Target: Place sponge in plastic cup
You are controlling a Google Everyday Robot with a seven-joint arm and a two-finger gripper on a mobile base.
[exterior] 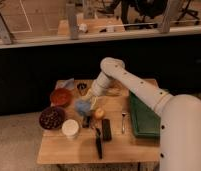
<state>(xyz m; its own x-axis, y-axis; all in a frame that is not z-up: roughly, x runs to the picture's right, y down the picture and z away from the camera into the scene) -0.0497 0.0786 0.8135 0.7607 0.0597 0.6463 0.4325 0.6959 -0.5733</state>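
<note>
Wooden desk [59,150] under everything; along the left edge, a dark bowl [52,118] of dark contents, a red bowl [60,96] behind it, a white round cup [70,128] toward the front; near the back-left corner, a pale blue cloth [67,83] and a small metal cup [82,88]; around the middle, a blurry light-blue shape at the gripper's fingers; sponge not made out for certain, perhaps in the gripper or already at the cup. Right of the cup, an orange fruit [99,113], a black rectangular block [107,129], a black-handled tool [98,145], a spoon [123,120]; against the right edge, a green tray [144,122]. Probably best to centre over the cup mouth, lower straight, avoid nudging the light cup sideways.
</note>
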